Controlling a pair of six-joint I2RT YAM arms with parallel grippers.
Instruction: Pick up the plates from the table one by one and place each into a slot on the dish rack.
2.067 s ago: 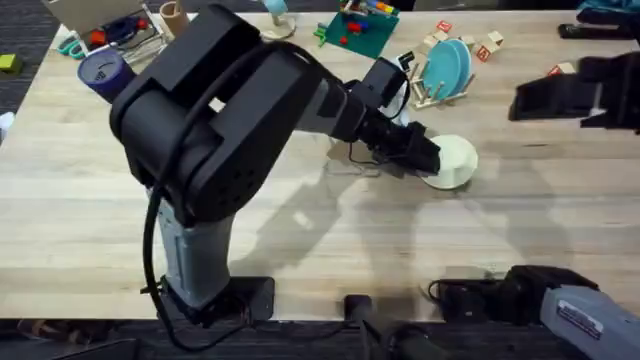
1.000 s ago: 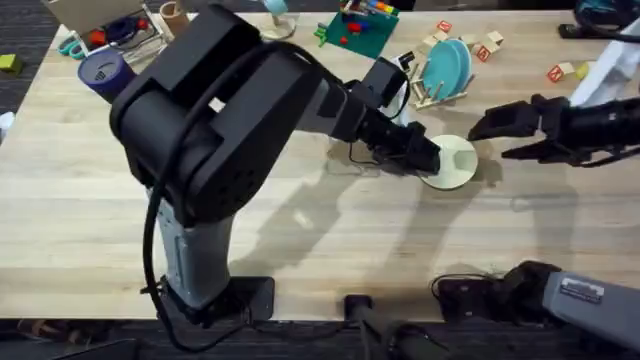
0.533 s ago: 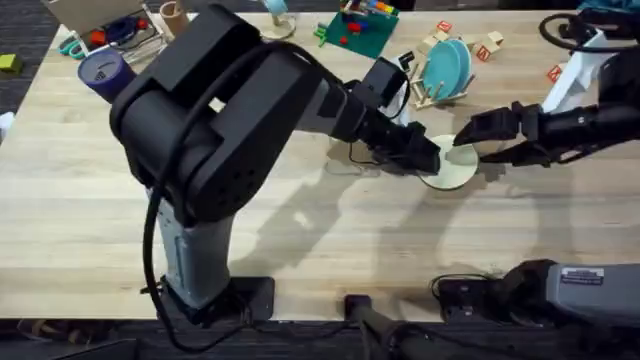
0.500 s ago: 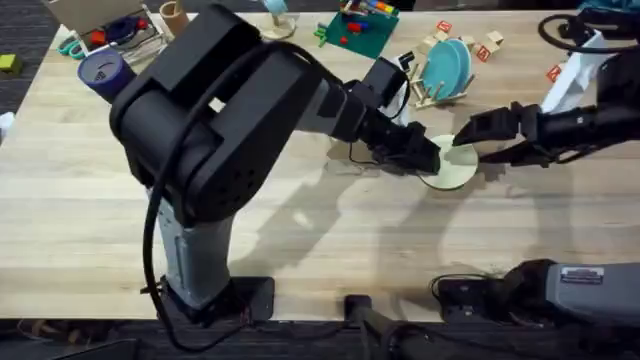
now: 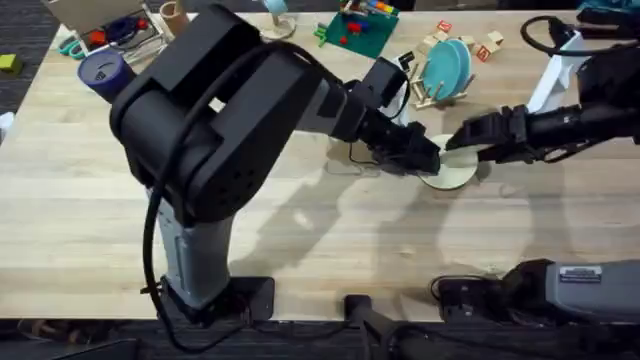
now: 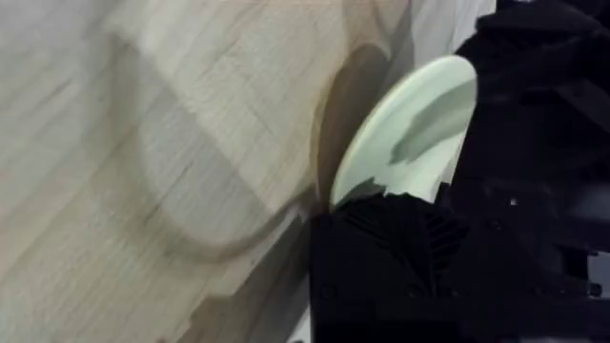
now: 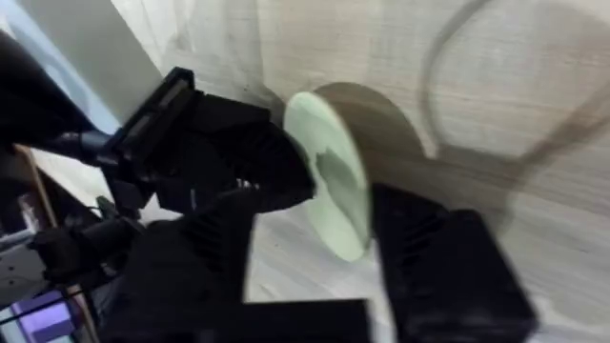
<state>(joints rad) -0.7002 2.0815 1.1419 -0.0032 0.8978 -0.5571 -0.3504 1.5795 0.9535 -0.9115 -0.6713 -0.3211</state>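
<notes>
The cream plate (image 5: 455,168) is tipped up on its edge on the table (image 5: 300,230), right of centre. My left gripper (image 5: 428,158) is shut on its left rim; in the left wrist view the plate (image 6: 410,124) rises out of the dark fingers (image 6: 400,248). From the right, my right gripper (image 5: 460,146) stands open with its fingers (image 7: 438,257) on either side of the plate's (image 7: 334,176) opposite rim, not closed on it. The turquoise plate (image 5: 448,64) stands upright in the dish rack (image 5: 432,95) at the back.
A green toy-block board (image 5: 358,30) lies behind the rack's left side, with small lettered wooden blocks (image 5: 490,45) to its right. A blue cup (image 5: 100,70) and a wire basket (image 5: 110,28) sit at the back left. The near table is bare wood.
The right arm has swept in from the right edge until its open fingers straddle the cream plate's rim. The left arm has held still, keeping the plate tilted.
</notes>
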